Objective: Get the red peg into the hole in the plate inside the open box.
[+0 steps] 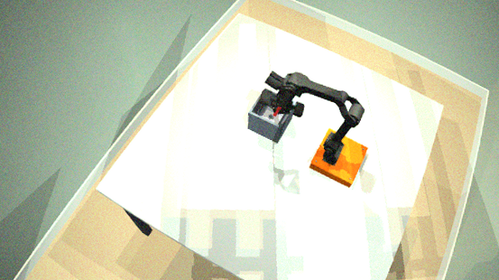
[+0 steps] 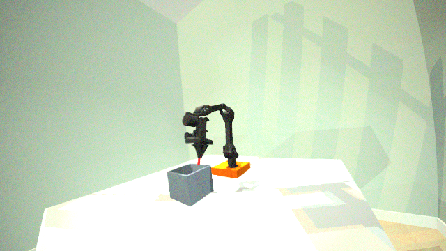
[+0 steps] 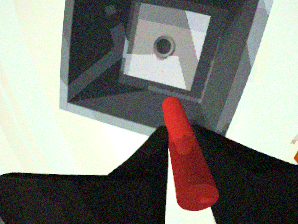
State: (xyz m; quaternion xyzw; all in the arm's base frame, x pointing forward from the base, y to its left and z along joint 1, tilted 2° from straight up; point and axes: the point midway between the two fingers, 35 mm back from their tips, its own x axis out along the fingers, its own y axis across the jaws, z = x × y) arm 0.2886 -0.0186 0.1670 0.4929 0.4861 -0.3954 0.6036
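Note:
The red peg [image 1: 276,111] [image 2: 198,161] [image 3: 187,150] is held by my gripper [image 1: 280,107] [image 2: 199,157] [image 3: 177,132], which is shut on it and points down. The grey open box [image 1: 263,127] [image 2: 181,186] [image 3: 64,65] stands on the table under the hand. The peg's lower end is near the level of the rim; I cannot tell whether it is just inside. In the wrist view the light plate [image 3: 150,70] lies at the box's bottom, and its round dark hole [image 3: 163,46] is empty, beyond the peg's tip and not under it.
The arm's orange base block [image 1: 349,162] [image 2: 226,171] stands on the white table [image 1: 211,164] [image 2: 122,216], to the right of the box in the top and exterior views. The box walls rise on all sides of the plate. Patches of light and shadow lie across the table.

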